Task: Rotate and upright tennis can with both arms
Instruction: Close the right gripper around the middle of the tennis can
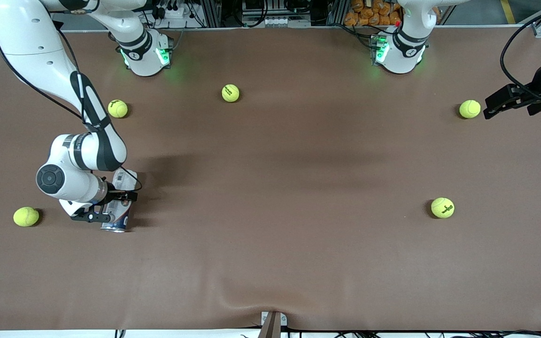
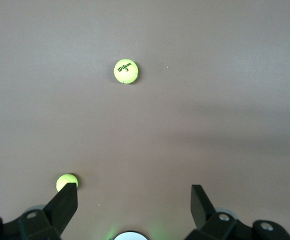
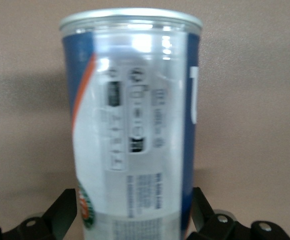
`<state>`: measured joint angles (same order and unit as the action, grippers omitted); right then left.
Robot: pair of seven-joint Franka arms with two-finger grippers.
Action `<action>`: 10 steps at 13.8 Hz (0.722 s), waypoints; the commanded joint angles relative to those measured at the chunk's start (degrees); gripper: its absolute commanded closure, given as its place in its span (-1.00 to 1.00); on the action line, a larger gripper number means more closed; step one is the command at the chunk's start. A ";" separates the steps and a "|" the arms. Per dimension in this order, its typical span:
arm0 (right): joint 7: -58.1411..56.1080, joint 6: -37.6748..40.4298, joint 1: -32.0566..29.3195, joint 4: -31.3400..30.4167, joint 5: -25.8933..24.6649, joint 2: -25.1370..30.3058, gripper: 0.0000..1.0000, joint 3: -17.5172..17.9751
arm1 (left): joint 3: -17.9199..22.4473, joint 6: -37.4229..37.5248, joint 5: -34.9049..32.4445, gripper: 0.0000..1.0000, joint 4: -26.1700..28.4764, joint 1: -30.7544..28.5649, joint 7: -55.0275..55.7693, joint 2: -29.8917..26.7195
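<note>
Five tennis balls (image 1: 230, 93) are scattered on the brown bench (image 1: 270, 263). The tennis can (image 1: 119, 206) is lying near the right arm's end. It is straddled by the right end effector (image 1: 111, 206), whose fingers are spread on either side. The left end effector (image 1: 500, 105) is held spread over the bench, waiting.

One tennis ball (image 2: 126, 71) on the table bears "Wilson" and the number 3 in black. The tennis can (image 3: 135, 130) label's small print is unreadable.
</note>
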<state>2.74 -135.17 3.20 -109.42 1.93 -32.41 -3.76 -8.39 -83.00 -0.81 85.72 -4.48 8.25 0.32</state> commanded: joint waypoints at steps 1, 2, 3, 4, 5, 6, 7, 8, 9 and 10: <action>-0.63 -0.01 -0.48 -0.45 1.06 0.15 -0.96 0.42 | 0.05 0.91 -0.07 -1.00 -0.38 -0.18 -0.87 -0.14; -0.63 -0.01 -0.39 -0.36 1.06 0.15 -0.65 0.42 | 0.05 0.91 -0.07 -1.00 -0.29 -0.18 -0.87 -0.05; -0.63 -0.01 -0.39 -0.36 1.06 0.06 -0.51 0.42 | 0.05 0.91 -0.07 -1.00 -0.29 -0.18 -0.87 -0.05; -0.72 -0.01 -0.39 -0.27 1.06 -0.02 -0.49 0.42 | 0.05 0.91 -0.07 -1.00 -0.29 -0.18 -0.87 -0.05; -0.80 0.08 -0.39 -0.10 1.06 0.06 -0.49 0.42 | 0.05 0.91 -0.07 -1.00 -0.29 -0.18 -0.87 -0.05; -0.89 0.17 -0.31 0.08 1.06 0.15 -0.51 0.42 | 0.05 0.91 -0.07 -1.00 -0.29 -0.18 -0.87 -0.05; -0.89 0.17 -0.30 0.17 1.06 0.24 -0.52 0.33 | 0.05 0.91 -0.07 -1.00 -0.29 -0.18 -0.87 -0.05; -0.98 0.26 -0.22 0.25 1.06 0.33 -0.52 0.33 | 0.05 0.91 -0.07 -1.00 -0.29 -0.18 -0.87 -0.05; -1.42 0.26 -0.22 0.26 1.06 0.41 -0.52 0.33 | 0.05 0.91 -0.07 -1.00 -0.29 -0.18 -0.87 -0.05; -2.29 0.34 -0.22 0.52 1.06 0.59 -0.52 0.33 | 0.05 0.91 -0.07 -1.00 -0.29 -0.18 -0.87 -0.05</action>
<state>2.34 -134.99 3.22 -109.24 1.93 -32.29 -3.71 -8.38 -82.95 -0.81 85.78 -4.48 8.25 0.32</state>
